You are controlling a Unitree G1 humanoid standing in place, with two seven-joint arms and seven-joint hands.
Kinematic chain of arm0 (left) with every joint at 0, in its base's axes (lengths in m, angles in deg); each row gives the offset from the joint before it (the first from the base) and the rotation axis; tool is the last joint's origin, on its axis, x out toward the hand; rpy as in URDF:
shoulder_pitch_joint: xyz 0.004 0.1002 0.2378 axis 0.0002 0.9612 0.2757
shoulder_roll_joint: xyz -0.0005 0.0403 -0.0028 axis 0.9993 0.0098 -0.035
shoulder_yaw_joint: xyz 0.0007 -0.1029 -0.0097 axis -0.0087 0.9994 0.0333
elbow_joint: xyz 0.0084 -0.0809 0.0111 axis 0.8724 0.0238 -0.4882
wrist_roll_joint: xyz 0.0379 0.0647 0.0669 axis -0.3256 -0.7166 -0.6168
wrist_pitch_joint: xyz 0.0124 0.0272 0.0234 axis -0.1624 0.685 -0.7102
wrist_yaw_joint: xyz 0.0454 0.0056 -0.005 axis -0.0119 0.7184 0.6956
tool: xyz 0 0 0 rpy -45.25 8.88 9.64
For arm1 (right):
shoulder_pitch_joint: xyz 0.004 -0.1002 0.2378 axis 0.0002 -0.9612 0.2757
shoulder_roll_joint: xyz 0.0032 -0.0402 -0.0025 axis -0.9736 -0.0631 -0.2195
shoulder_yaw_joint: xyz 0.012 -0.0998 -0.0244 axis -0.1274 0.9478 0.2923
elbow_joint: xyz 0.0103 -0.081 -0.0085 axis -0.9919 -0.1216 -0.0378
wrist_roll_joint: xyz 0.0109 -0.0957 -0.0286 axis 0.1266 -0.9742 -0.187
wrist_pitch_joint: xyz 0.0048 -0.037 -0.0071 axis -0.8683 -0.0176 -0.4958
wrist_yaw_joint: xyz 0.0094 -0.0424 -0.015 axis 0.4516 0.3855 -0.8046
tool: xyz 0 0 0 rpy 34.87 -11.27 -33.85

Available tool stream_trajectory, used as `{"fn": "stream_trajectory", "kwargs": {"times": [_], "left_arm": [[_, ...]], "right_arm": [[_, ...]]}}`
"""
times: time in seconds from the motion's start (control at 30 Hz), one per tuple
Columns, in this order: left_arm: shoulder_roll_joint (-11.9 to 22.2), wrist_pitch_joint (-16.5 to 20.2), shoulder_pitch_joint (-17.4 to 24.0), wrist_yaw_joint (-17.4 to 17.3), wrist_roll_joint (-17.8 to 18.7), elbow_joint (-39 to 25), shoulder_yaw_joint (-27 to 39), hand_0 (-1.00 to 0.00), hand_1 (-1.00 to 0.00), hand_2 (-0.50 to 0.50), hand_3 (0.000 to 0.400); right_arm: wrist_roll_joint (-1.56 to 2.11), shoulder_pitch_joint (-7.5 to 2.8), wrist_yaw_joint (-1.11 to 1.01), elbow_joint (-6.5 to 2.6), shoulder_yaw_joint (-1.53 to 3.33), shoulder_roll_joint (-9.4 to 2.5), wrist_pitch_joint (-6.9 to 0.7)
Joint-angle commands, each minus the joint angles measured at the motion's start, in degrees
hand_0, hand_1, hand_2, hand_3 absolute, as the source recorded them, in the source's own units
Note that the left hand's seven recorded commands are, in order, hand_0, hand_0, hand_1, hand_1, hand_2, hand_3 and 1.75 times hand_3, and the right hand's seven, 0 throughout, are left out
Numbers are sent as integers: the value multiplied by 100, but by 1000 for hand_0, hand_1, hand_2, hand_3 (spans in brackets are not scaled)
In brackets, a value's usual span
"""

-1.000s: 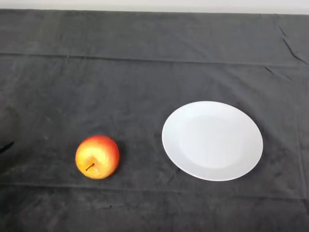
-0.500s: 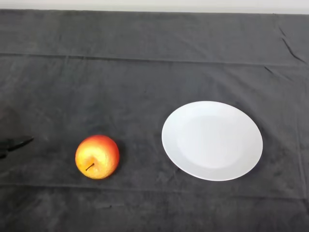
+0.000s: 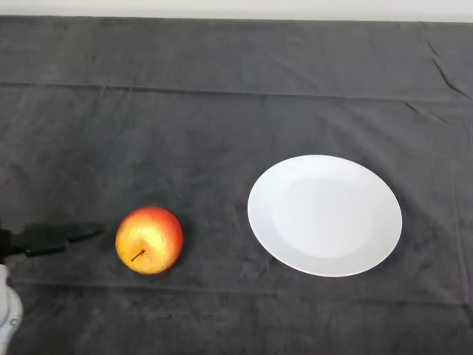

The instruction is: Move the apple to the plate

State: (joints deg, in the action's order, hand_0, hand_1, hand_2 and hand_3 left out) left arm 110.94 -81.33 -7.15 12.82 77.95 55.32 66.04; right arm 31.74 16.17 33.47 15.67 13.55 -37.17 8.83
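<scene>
A red and yellow apple (image 3: 148,239) sits on the dark cloth at the lower left, stem facing the camera. A white plate (image 3: 325,214) with nothing on it lies to its right, well apart from it. My left hand (image 3: 52,237) reaches in from the left edge, its black fingers stretched straight toward the apple. The fingertip stops a short gap left of the fruit and does not touch it. Nothing is held. Part of the silver-grey arm (image 3: 6,310) shows in the lower left corner.
The dark cloth (image 3: 222,118) covers the whole table, with creases along the back and at the far right. A pale strip of wall (image 3: 236,7) runs along the top edge.
My hand has come in from the left edge and slid rightward toward the apple. The arm now shows in the corner. Apple and plate have not moved.
</scene>
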Motion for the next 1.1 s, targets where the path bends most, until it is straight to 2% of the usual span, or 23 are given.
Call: {"fn": "stream_trajectory", "kwargs": {"times": [0.03,0.4,0.6,0.9,1.1], "left_arm": [[52,98,129,-65,-149,-294,-33,0,0,0,0],[-158,370,26,-89,-361,-104,-814,0,0,0,0],[-166,527,-93,-215,-365,1,-1191,0,0,0,0],[-137,567,-460,-455,-310,439,-1538,0,0,0,0],[-148,471,-682,-529,-287,787,-1662,0,0,0,0]], "right_arm": [[42,-90,57,236,-8,83,20],[41,-97,75,266,-3,70,16],[41,-100,83,278,-2,65,14],[42,-103,90,289,0,60,12],[43,-104,93,292,0,59,11]]}}
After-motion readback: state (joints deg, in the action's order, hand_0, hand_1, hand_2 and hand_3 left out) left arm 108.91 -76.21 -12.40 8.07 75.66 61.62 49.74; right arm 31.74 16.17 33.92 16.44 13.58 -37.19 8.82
